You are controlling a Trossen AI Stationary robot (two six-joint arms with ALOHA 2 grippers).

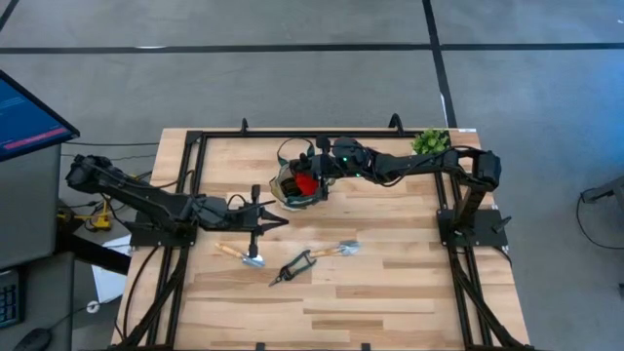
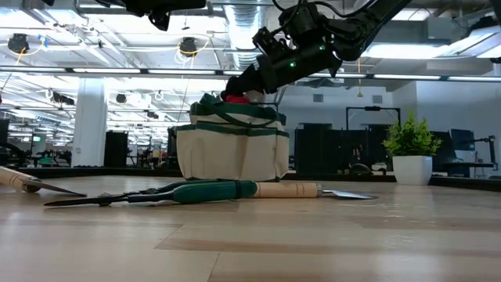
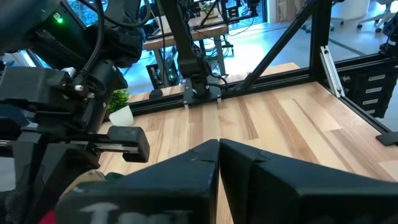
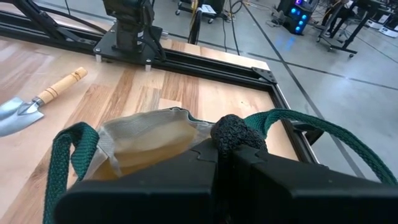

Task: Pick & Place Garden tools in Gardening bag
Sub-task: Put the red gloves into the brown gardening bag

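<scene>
Gardening bag: a small cream fabric tote with dark green trim, pockets and thin loop handles [image 1: 295, 183], just above the middle of the high view, on the pale wooden tabletop [image 1: 390, 273]; in the low view it stands upright, centre frame [image 2: 232, 149]
Red piece: a red-and-black tool [image 1: 306, 183] shows inside the bag's open mouth; in the low view a bit of red peeks above the rim [image 2: 239, 99]
Right gripper: [image 1: 314, 168] reaches in from the right of the high view and sits over the bag's mouth; fingers pressed together, with a rough black lump [image 4: 236, 135] right at their tips in the right wrist view; whether it is gripped cannot be told
Left gripper: [image 1: 278, 222] lower left of centre in the high view, apart from the bag, fingers closed with nothing between them
Trowel: silver blade, wooden handle [image 1: 339, 250], below the bag, centre of the high view
Pruners: dark-handled, blades pointing lower left [image 1: 291, 267], just left of the trowel
Wood-handled tool: [image 1: 240, 253] lies below the left gripper
Potted plant: small green plant in a white pot [image 1: 429, 142], upper right corner of the table
</scene>
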